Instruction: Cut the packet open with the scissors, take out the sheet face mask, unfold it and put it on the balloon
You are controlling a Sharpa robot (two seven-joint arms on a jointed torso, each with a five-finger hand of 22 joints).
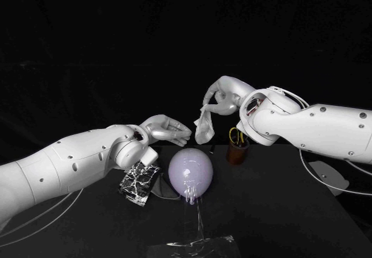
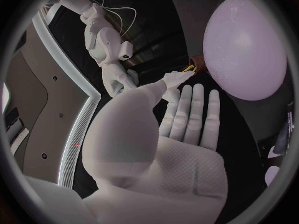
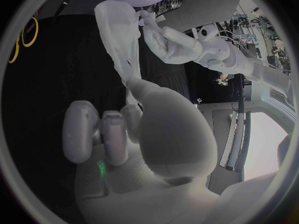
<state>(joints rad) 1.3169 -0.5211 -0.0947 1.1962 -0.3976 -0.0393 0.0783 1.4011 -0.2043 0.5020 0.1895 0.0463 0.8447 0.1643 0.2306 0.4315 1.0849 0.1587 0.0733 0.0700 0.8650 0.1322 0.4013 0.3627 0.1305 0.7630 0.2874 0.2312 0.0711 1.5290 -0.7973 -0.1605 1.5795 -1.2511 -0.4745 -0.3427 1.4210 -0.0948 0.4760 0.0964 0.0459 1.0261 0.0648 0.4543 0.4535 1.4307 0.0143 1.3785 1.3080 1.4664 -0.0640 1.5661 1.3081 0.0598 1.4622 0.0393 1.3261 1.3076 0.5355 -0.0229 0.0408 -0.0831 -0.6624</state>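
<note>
The sheet mask [image 1: 205,126] is gripped by its top edge in the right hand [image 1: 221,102], whose fingers are closed on it, and is held up in the air above and behind the balloon [image 1: 191,171], with its lower edge hanging free. The left hand [image 1: 166,130] is held open with nothing in it, fingers extended, just left of the mask; whether a fingertip touches the mask's edge cannot be told. The balloon is set upright on a clear stand [image 1: 194,248] near the middle of the table [image 1: 271,215]. The packet [image 1: 140,183] is seen just left of the balloon, close under the left arm. A brown cup [image 1: 237,150] stands just right of and behind the balloon, below the right arm. Open table is left to the balloon's near right.
</note>
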